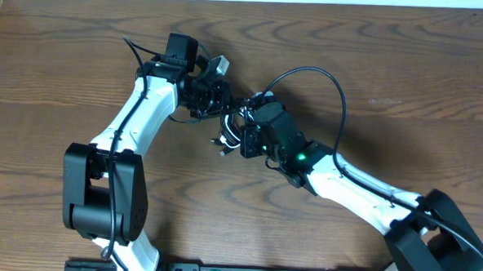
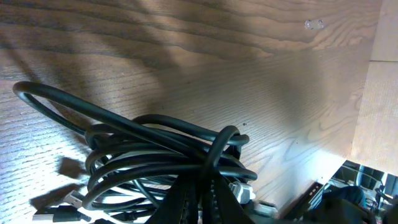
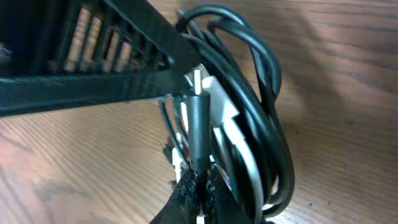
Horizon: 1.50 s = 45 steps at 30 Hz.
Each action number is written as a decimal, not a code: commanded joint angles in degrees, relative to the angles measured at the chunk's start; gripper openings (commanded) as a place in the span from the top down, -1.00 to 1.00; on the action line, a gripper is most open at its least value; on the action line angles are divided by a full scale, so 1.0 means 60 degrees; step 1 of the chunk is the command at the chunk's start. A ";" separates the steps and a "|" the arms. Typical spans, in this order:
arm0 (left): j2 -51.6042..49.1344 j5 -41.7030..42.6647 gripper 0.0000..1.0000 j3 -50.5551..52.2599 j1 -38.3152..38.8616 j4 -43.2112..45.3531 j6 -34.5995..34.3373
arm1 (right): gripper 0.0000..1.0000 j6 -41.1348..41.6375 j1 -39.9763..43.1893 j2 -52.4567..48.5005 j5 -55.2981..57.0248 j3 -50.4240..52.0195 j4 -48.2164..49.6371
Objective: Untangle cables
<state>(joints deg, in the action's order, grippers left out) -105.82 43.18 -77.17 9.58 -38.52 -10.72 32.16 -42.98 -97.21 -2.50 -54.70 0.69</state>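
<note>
Holding black cable [image 2: 180,126] pinched tight in left claw [image 2: 202,183] and right claw [image 3: 198,177], white cable [image 3: 231,134] caught within. Draw apart slowly over counter [image 1: 392,60], loosening loops.

Left arm [image 1: 132,106]: white shells on the long links, black housings at the joints, a bulky rounded black block at the shoulder end. Camera box atop the wrist, silver-grey and square-edged. Right arm [image 1: 355,187]: same white links and black joints, with a small green light [image 1: 302,158] lit on the dark wrist housing. Thick black wire [image 1: 310,70] fixed to the right arm, standing out in a wide arc. Left claw [image 1: 219,98] and right claw [image 1: 240,134]: all black. Seen close from the right wrist, fingers [image 3: 183,196] matt black with rough, grainy pads. No screws or lettering legible.
</note>
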 commanded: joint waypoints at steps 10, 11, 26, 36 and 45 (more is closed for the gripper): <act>0.0025 -0.1064 0.85 0.0015 -0.0033 -0.0095 0.0634 | 0.40 -0.1767 0.2040 0.3956 -0.0933 -0.0135 -0.1373; 0.0025 -0.1064 0.85 0.0015 -0.0033 -0.0095 0.0641 | 0.39 -0.1767 0.2124 0.3974 -0.0929 -0.0135 -0.1523; 0.0025 0.4488 0.85 0.0015 -0.0142 -0.1829 0.7708 | 0.36 -0.1570 0.2903 0.3821 -0.0171 -0.0131 -0.3056; 0.0025 0.6062 0.85 0.0015 -0.0750 -0.4262 1.1588 | 0.34 -0.0608 0.3632 0.3672 -0.2328 -0.0131 -0.3610; 0.0025 0.6830 0.85 0.0015 -0.0747 -0.4830 1.2142 | 0.21 -0.1129 0.3697 0.2259 -0.5428 -0.0131 -0.3053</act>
<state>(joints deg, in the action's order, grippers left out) -105.82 77.93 -77.14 5.23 -66.94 57.08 27.11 -21.32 -80.86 -24.01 -55.33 -19.33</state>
